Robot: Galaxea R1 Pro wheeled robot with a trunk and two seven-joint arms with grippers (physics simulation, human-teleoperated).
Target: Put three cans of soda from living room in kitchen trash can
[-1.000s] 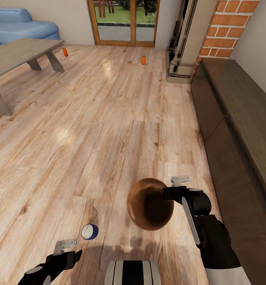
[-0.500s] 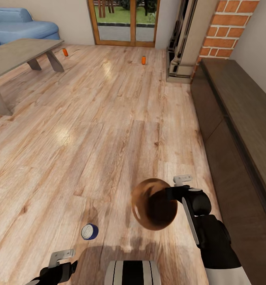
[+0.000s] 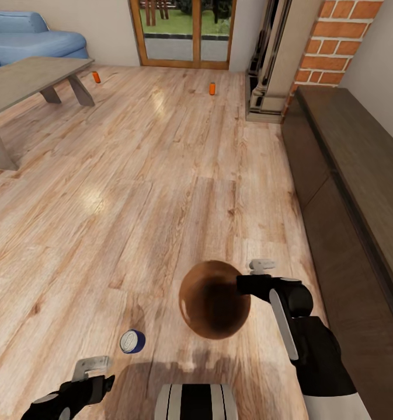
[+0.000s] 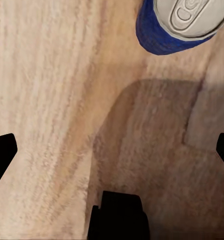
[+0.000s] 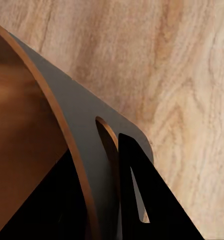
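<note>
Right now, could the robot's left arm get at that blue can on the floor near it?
Probably yes: the blue can stands upright just ahead of the left gripper, whose jaws are spread wide, with bare floor between them.

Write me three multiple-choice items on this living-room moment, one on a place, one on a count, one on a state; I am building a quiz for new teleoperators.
1. Where does the blue can stand?
A. On the coffee table
B. On the wood floor by the left claw
C. Inside the bin

2. How many orange cans show on the floor in the head view?
A. Two
B. Three
C. None

3. What is the state of the right claw?
A. Open above the floor
B. Shut on a can
C. Shut on the bin's rim

Key:
1 B: the blue can stands upright on the wood floor, just ahead of the left claw.
2 A: one orange can stands beside the coffee table, another orange can before the glass doors.
3 C: the right claw pinches the wall of the wooden bin, held off the floor.
</note>
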